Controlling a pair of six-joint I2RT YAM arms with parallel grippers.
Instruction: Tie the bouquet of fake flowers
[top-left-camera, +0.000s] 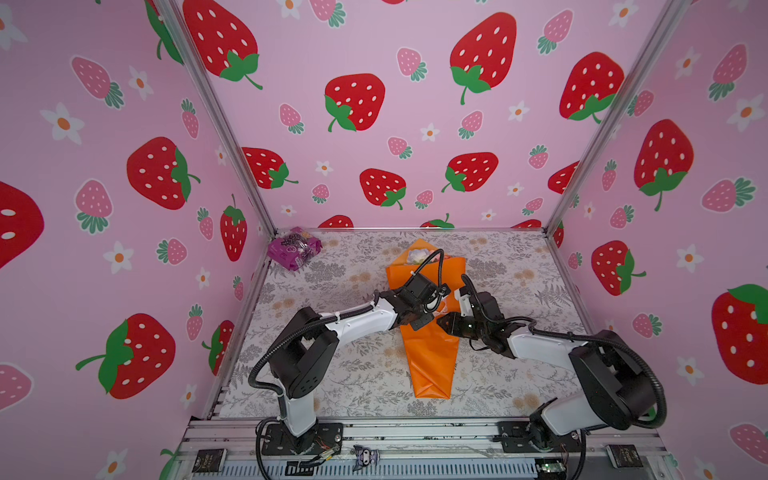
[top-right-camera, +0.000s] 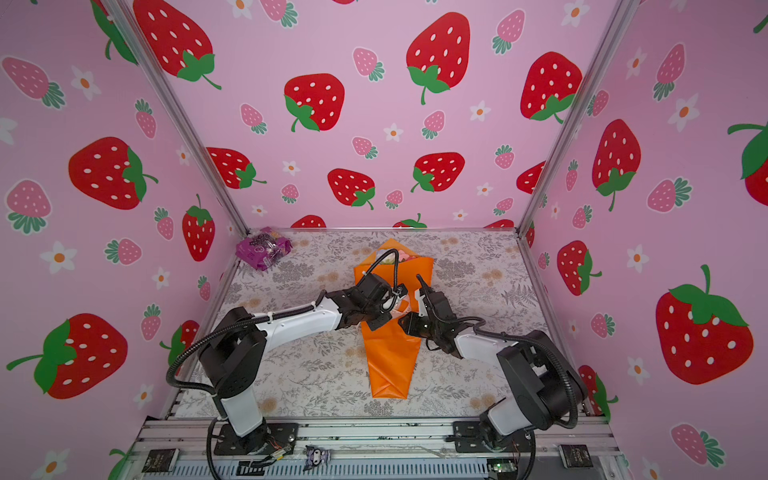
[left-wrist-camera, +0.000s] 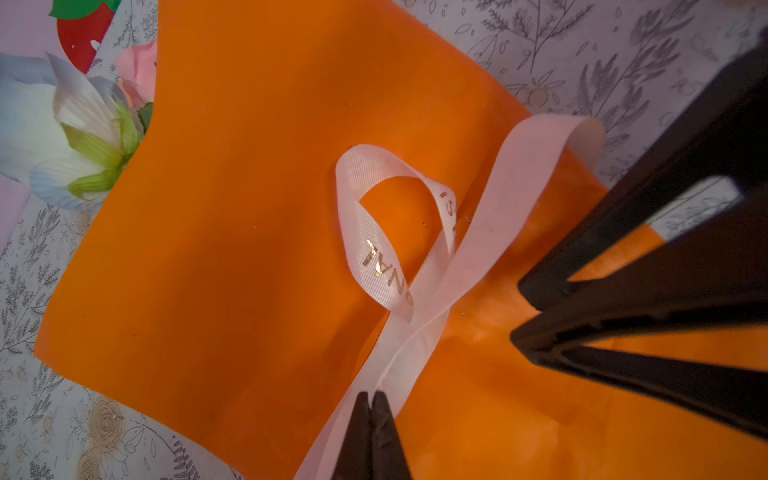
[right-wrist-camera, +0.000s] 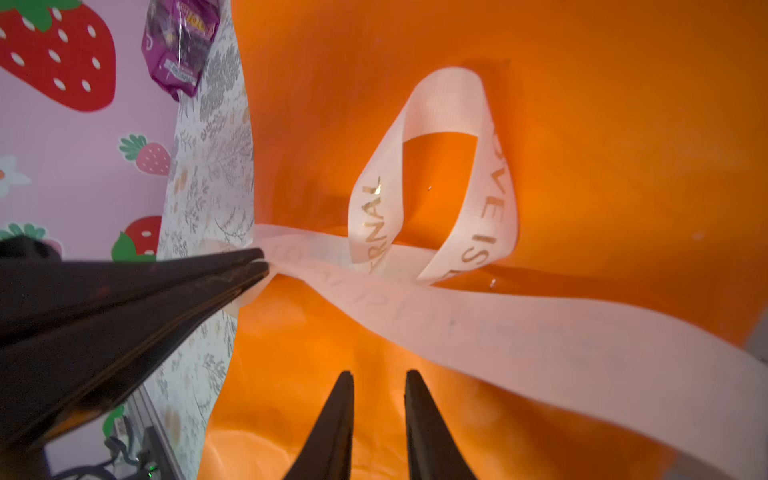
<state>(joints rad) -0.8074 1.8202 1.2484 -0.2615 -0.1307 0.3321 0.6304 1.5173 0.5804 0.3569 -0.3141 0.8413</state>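
The bouquet of fake flowers (top-left-camera: 428, 353) (top-right-camera: 390, 361) lies lengthwise mid-table in orange wrapping paper (left-wrist-camera: 249, 249). White and pink blooms (left-wrist-camera: 83, 137) stick out at its far end. A pale pink ribbon (left-wrist-camera: 478, 257) (right-wrist-camera: 498, 328) with gold lettering crosses the paper and curls into one loop (right-wrist-camera: 440, 166). My left gripper (left-wrist-camera: 372, 397) (right-wrist-camera: 264, 266) is shut on the ribbon at the wrap's left side. Over the orange paper, my right gripper (right-wrist-camera: 379, 374) (top-left-camera: 441, 322) stands open and empty, just short of the ribbon. The stems are hidden inside the wrap.
A crinkly purple packet (top-left-camera: 294, 248) (top-right-camera: 263, 248) lies in the far left corner of the floral table cover (top-left-camera: 332, 374). Strawberry-print walls (top-left-camera: 374, 124) close in the back and both sides. Both arms meet over the bouquet's middle.
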